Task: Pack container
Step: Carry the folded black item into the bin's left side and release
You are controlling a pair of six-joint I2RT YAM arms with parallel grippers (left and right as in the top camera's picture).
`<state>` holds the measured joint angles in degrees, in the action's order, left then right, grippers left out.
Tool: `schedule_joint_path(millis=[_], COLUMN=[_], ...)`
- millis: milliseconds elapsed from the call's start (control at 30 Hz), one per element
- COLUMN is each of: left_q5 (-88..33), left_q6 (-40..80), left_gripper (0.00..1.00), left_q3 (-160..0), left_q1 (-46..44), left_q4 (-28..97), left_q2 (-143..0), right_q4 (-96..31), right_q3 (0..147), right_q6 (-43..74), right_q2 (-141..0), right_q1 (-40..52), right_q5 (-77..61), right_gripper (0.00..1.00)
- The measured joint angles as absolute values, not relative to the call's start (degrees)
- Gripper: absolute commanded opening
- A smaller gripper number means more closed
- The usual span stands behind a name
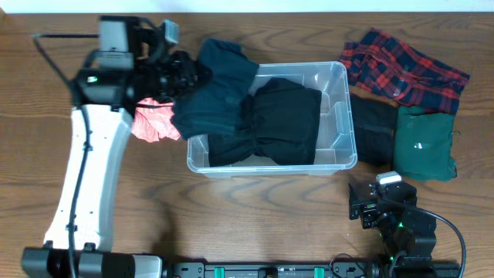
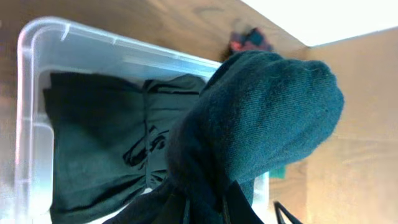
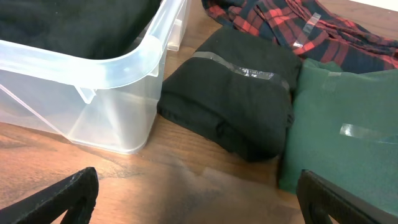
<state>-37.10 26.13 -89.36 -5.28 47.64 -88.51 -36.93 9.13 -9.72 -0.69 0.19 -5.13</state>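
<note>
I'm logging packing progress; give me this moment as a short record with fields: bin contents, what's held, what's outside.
container: clear bin, centre of the table
inside: black garment
left gripper: shut on dark blue garment, above the bin's left end
right gripper: open, empty, near the front edge
outside, right: plaid garment, black folded garment, green folded garment
outside, left: pink garment

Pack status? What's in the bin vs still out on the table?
Done: one black garment lies in the bin.
In hand: the left gripper is shut on a dark blue garment hanging over the bin's left end, not yet released.
Left: a pink garment left of the bin; a black bundle, a green bundle and a plaid cloth on its right. The right gripper is open and empty.
</note>
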Motion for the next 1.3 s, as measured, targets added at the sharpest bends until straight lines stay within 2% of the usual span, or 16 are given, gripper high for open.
schedule_joint_path(millis=[200, 533, 567, 633, 767, 1000, 1300], left_q5=[-29.32, -25.3, -25.23, -25.06, -25.1, -26.87, -31.55], left_q6=[32.82, 40.97, 41.41, 42.24, 43.48, 43.64, 36.36], left_gripper=[0.06, 0.07, 0.14, 0.39, 0.68, 0.7, 0.73], left_q3=[-89.36, -89.27, -89.27, -89.17, -89.17, -89.17, -89.17], left_q1=[-9.74, -11.35, -11.35, -11.35, -11.35, -8.71, 12.05], left_q4=[47.29, 43.55, 43.53, 43.51, 43.46, 43.4, 45.78], left_q2=[-92.95, -101.58, -101.89, -102.17, -102.21, -102.21, -99.9], right_q4=[-36.93, -36.93, -36.93, -36.93, -36.93, -36.93, -36.93], right_q3=[9.13, 9.13, 9.13, 9.13, 9.13, 9.13, 9.13], right_q6=[-9.72, -9.72, -9.72, -9.72, -9.72, -9.72, -9.72], right_q2=[-0.69, -0.69, -0.69, -0.69, -0.69, -0.69, -0.67], right_q1=[0.19, 0.19, 0.19, 0.19, 0.19, 0.19, 0.19], right_q5=[-5.13, -5.13, -5.13, -5.13, -5.13, -5.13, -5.13], right_gripper=[0.99, 0.99, 0.99, 0.99, 0.99, 0.99, 0.99])
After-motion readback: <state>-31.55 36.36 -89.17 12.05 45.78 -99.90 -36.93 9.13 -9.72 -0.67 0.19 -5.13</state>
